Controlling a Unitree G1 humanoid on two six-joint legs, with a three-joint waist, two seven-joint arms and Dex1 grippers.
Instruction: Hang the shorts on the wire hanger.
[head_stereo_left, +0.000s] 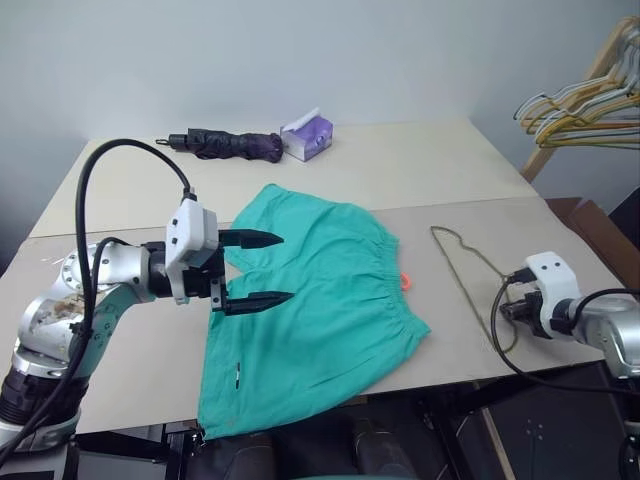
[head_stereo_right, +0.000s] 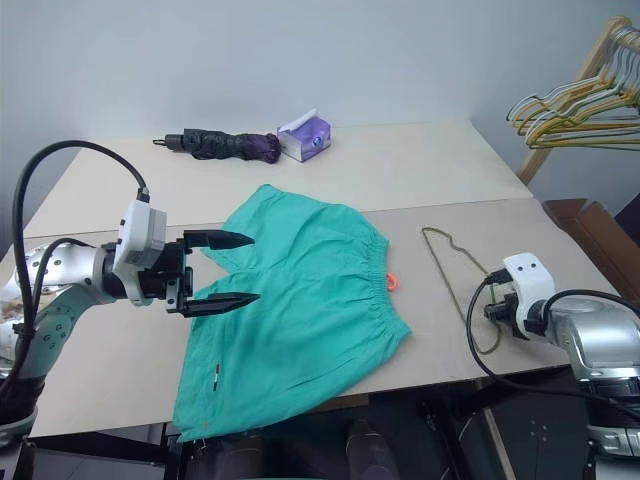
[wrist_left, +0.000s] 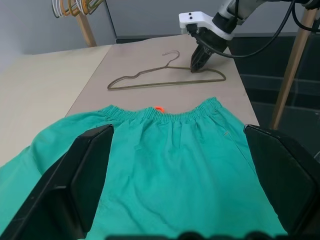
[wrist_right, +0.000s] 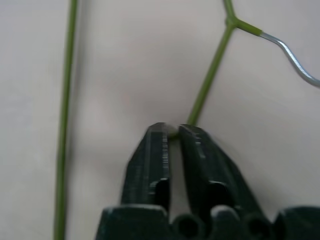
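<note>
The teal-green shorts (head_stereo_left: 320, 320) lie flat across the middle of the table, one leg hanging over the front edge and the small orange tag (head_stereo_left: 406, 280) at the waistband. My left gripper (head_stereo_left: 287, 267) hovers open over their left side, fingers pointing right. The olive wire hanger (head_stereo_left: 468, 275) lies flat on the table to the right of the shorts. My right gripper (wrist_right: 172, 131) points down at it and is closing on one of its slanted wire arms, below the neck; the left wrist view shows the same fingertips (wrist_left: 196, 67) on the wire.
A folded dark umbrella (head_stereo_left: 228, 145) and a purple-and-white box (head_stereo_left: 307, 137) sit at the back of the table. A bunch of pale hangers (head_stereo_left: 585, 105) hangs on a wooden rack at the far right. The table's right edge (head_stereo_left: 580, 250) lies close to the right gripper.
</note>
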